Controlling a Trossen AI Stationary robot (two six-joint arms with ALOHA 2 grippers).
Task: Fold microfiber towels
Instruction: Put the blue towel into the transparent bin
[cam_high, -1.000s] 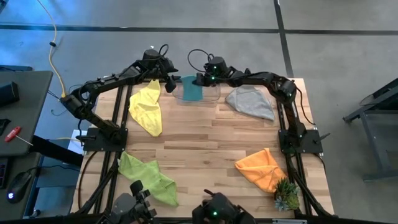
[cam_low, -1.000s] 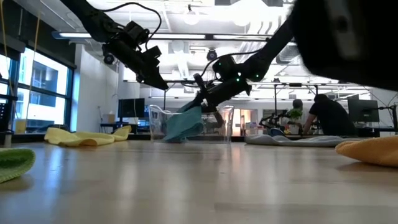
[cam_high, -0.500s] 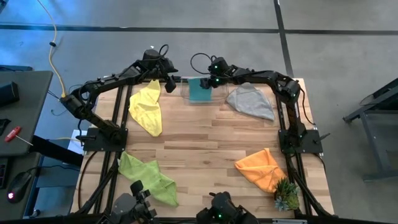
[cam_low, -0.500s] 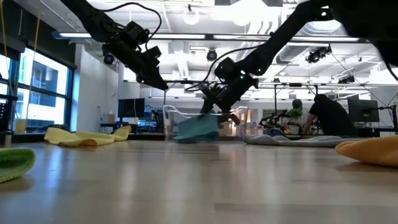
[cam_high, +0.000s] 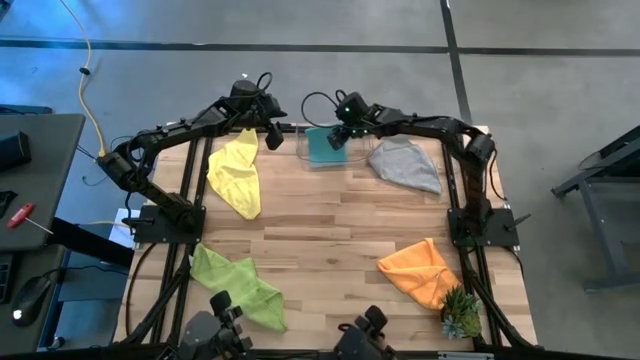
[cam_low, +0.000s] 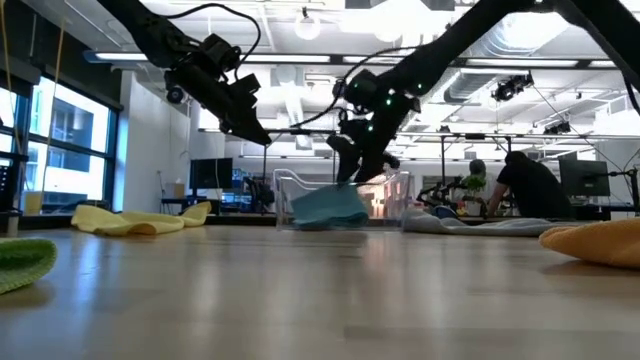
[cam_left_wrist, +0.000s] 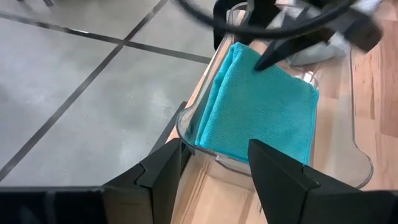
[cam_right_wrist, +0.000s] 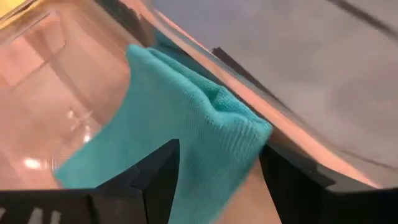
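Your right pincer (cam_high: 337, 138) hovered open over the folded teal towel (cam_high: 322, 146) in the clear bin (cam_high: 352, 156); your left pincer (cam_high: 272, 135) waited open beside it.

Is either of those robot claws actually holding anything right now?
No. The right gripper is open just above the folded teal towel in the clear bin; the left gripper is open too.

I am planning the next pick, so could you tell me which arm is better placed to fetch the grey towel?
Probably the right. The right gripper hangs open over the clear bin, beside the grey towel. The left gripper hovers open beyond the bin, nearer the yellow towel.
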